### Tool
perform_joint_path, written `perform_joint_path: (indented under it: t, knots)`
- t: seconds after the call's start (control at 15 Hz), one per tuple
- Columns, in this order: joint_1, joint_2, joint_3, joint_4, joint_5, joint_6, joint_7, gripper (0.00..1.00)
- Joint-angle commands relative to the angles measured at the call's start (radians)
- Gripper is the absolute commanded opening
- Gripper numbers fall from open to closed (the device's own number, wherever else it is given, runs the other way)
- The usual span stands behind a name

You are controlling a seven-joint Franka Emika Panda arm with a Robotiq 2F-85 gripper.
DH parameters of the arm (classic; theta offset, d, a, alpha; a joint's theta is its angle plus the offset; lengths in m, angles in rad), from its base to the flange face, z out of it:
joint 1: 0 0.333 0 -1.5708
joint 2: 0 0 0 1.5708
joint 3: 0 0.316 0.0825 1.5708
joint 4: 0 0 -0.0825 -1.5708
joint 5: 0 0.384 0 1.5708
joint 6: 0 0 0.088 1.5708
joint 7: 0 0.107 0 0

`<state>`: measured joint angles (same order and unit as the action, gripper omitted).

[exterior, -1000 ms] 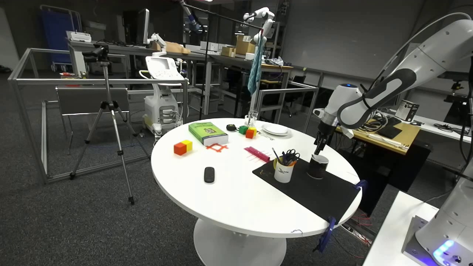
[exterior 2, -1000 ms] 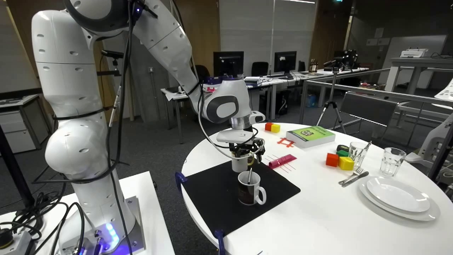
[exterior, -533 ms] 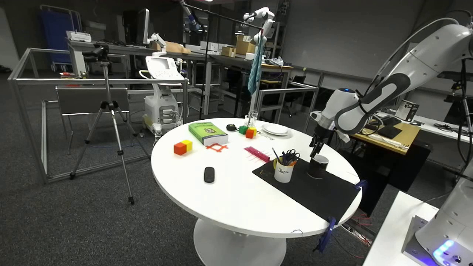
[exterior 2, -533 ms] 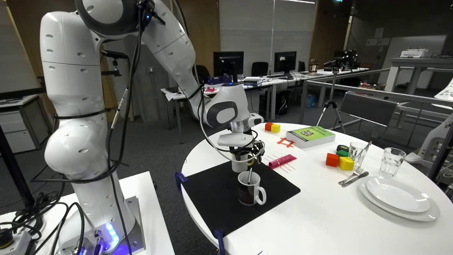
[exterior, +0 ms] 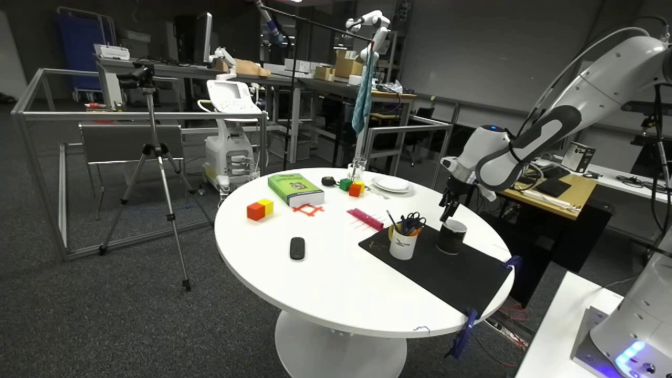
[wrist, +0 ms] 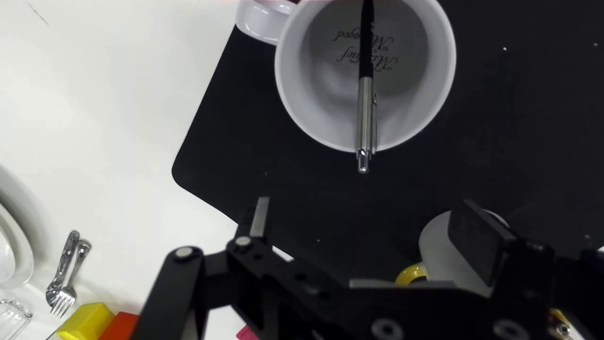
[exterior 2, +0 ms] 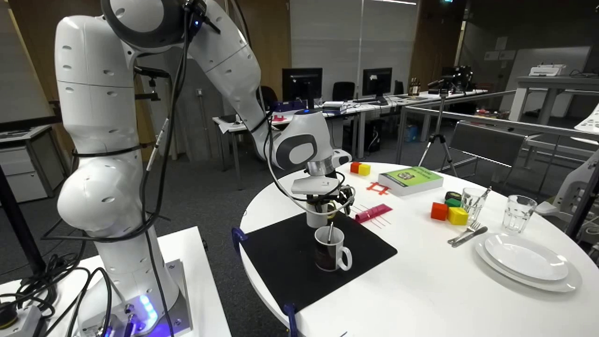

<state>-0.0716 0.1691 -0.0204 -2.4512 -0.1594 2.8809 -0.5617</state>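
A dark mug with a white inside [wrist: 325, 94] stands upright on the black mat [exterior 2: 281, 262]. In it leans a black-and-silver pen [wrist: 365, 118], its metal end sticking out over the rim towards the gripper in the wrist view. My gripper [wrist: 362, 208] is open above the mat, fingers wide apart, with nothing between them and the pen's end just ahead of the gap. A white cup [exterior: 402, 248] with scissors and pens stands beside the mug; in the wrist view one finger [wrist: 476, 241] partly hides it. In an exterior view the gripper [exterior 2: 339, 208] covers the cup's top.
Two blue clamps [exterior: 462, 333] sit at the mat's edge. Around the round white table [exterior: 336, 283] lie a pink object [exterior 2: 373, 213], a green book [exterior 2: 411, 178], coloured blocks [exterior 2: 448, 213], drinking glasses [exterior 2: 518, 213], cutlery [exterior 2: 468, 234], plates [exterior 2: 526, 255] and a black oblong object [exterior: 297, 248].
The arm has come down slightly and shifted a little, mostly in the first half second, with only a small sideways shift since. The gripper has stayed open; the mug and pen have not moved.
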Motion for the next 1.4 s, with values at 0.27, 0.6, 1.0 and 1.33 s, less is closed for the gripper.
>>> perform_joint_path:
  t: [0.27,0.6,1.0,1.33]
  knots:
    - [-0.016,-0.009,-0.018,0.005,-0.092,0.001,0.007,0.96]
    - [-0.015,0.0,-0.023,0.007,-0.118,-0.004,0.009,0.96]
    - [-0.009,0.006,-0.035,0.011,-0.161,-0.021,0.02,0.96]
    - [-0.007,0.012,-0.052,0.014,-0.219,-0.04,0.027,0.97]
